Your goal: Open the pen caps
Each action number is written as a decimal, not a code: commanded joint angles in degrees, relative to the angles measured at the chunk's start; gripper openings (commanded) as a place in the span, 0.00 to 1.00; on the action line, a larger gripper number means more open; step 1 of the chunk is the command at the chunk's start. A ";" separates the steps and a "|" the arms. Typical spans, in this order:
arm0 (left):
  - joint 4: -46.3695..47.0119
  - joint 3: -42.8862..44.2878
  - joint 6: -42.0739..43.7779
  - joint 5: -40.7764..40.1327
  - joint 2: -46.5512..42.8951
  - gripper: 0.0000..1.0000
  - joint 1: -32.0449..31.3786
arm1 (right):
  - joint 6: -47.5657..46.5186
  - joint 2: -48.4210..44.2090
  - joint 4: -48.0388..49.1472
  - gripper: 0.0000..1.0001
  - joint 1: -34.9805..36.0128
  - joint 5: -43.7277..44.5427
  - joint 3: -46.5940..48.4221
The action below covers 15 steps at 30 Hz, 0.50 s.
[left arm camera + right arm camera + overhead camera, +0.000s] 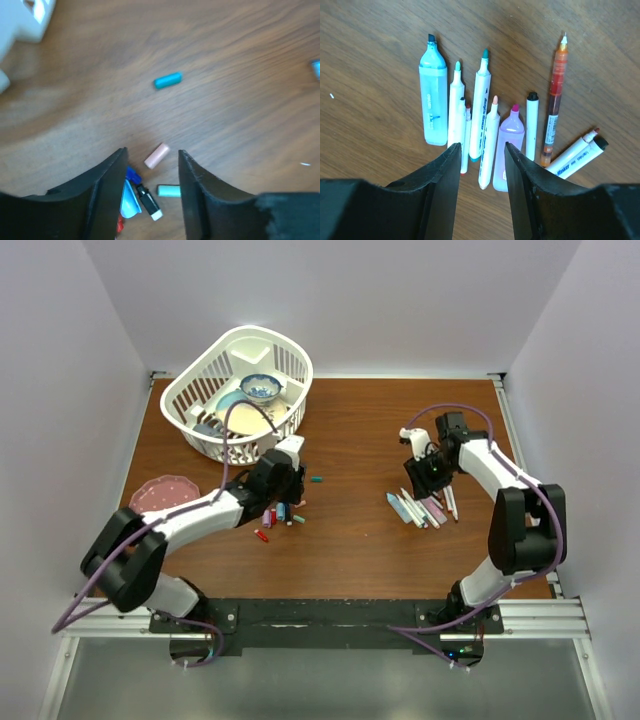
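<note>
Two robot arms over a wooden worktop (350,540), both jaws parted and empty.
Left gripper (151,172): caps (156,155) lie loose between its jaws. Right gripper (481,165): uncapped pens (485,107) fanned just beyond.

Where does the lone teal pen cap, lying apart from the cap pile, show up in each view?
Top external: teal cap on bare wood, just right of the left hand.
Left wrist: upper centre, beyond the open fingers.
Right wrist: not in it.
Shared landmark: the pink cap, between it and the cap pile.
</note>
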 commanded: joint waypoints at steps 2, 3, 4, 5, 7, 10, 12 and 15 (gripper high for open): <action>5.06 0.67 3.84 5.34 -12.29 0.58 -0.32 | -1.15 -5.29 0.01 0.44 -1.41 -4.35 0.07; 5.23 0.41 3.93 5.08 -13.80 0.65 -0.24 | -1.15 -5.90 0.19 0.44 -1.85 -4.79 -0.02; 5.49 0.32 4.37 4.64 -15.29 0.69 -0.15 | -1.15 -6.61 0.45 0.44 -2.20 -5.76 -0.11; 5.41 0.23 4.72 4.29 -18.09 0.73 -0.06 | -1.15 -7.31 0.81 0.44 -2.55 -6.46 -0.37; 3.93 0.58 5.42 2.37 -20.83 0.83 0.11 | -1.06 -9.59 1.33 0.44 -3.78 -8.30 -0.55; 0.94 1.89 6.74 -0.27 -26.02 0.93 0.82 | -0.62 -13.90 2.91 0.45 -6.58 -10.85 -1.25; -2.49 3.29 7.53 -2.03 -29.53 0.99 1.26 | -0.01 -18.10 4.41 0.48 -8.87 -13.66 -2.04; -8.72 5.23 9.81 -5.63 -33.58 1.00 1.96 | 2.00 -23.12 7.30 0.57 -12.21 -16.22 -3.18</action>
